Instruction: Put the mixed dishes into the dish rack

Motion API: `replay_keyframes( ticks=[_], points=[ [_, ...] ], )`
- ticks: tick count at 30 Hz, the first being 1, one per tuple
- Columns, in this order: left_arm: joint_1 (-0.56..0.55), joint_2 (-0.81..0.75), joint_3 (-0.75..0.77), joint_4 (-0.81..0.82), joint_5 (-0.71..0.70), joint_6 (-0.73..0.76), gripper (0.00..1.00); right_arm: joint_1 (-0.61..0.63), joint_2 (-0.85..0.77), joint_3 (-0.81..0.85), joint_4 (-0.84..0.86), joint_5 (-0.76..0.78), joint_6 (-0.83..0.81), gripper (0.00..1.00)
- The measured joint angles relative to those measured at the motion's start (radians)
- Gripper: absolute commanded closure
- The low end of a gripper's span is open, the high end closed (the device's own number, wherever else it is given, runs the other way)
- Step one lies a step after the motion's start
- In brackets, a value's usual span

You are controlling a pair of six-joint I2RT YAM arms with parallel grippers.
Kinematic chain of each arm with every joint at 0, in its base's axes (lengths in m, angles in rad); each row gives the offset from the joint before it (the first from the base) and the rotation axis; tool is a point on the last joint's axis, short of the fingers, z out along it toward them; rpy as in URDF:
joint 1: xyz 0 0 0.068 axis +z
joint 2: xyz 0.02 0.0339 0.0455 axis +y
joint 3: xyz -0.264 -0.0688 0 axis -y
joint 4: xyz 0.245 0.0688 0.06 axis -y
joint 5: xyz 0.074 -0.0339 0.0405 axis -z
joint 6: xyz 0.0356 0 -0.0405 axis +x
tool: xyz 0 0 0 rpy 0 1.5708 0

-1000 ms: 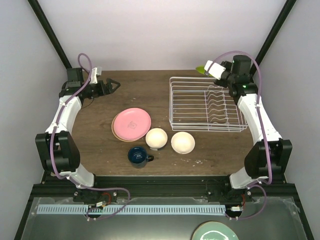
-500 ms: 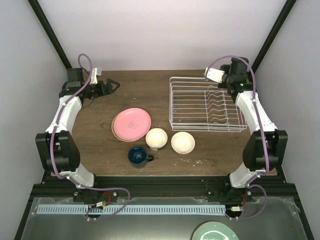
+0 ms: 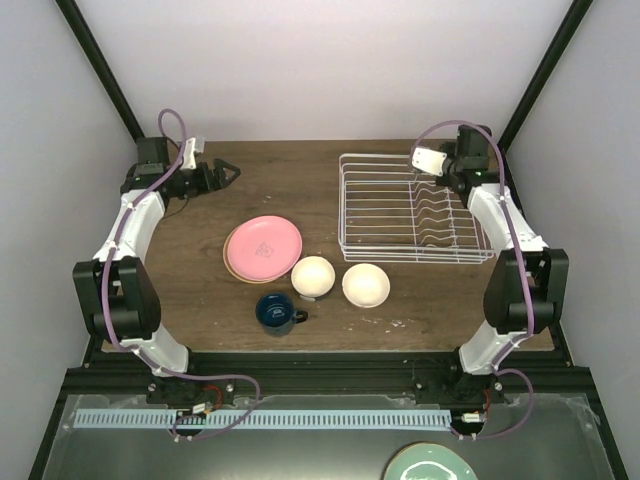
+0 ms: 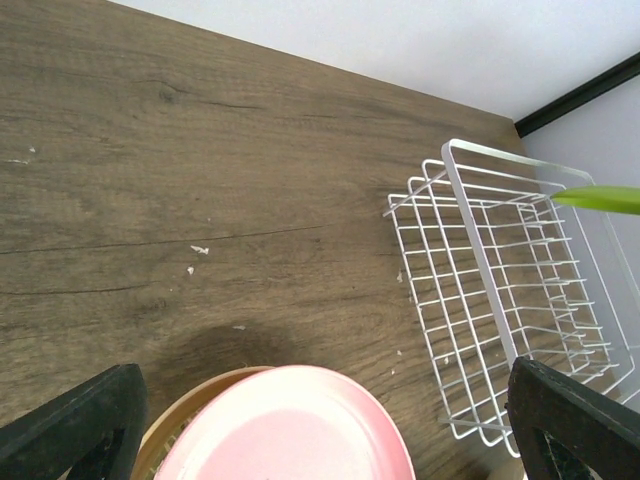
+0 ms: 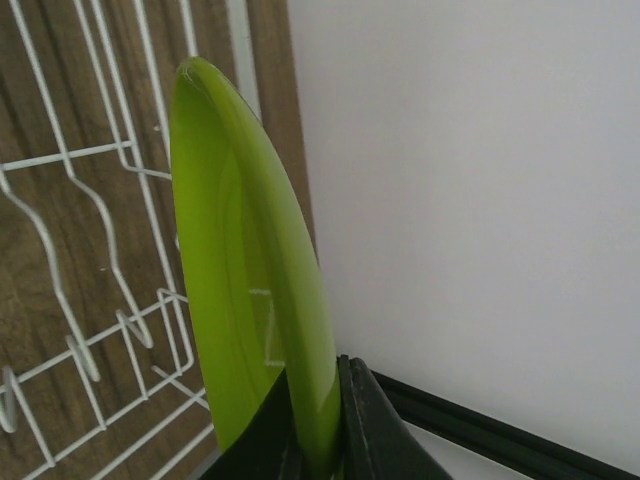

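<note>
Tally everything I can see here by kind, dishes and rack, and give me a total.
Plates: 4, namely pink plate, tan plate under it, lime green plate in the right gripper, pale teal plate; stack may hide more.
Bowls: 2, cream bowls.
Mugs: 1, dark blue mug.
Racks: 1, dish rack.
Total: 8.

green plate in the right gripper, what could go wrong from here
1. The right gripper pinches the lime green plate only at its rim, held on edge, so it could pivot or slip out.
2. It hangs near the dish rack's far edge by the wall; lowered off-line, it may strike a wire or miss the dividers.
</note>
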Motion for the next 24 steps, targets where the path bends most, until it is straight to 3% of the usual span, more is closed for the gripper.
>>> replay_keyframes(
  ticks=[19, 24],
  points=[
    [0.0, 0.024, 0.0, -0.001, -0.022, -0.01, 0.0, -0.013, 0.124, -0.07, 0.103, -0.004, -0.011, 0.98],
    [0.0, 0.034, 0.0, 0.0, -0.031, -0.013, 0.0, -0.021, 0.152, -0.098, 0.15, 0.006, -0.028, 0.64]
  ],
)
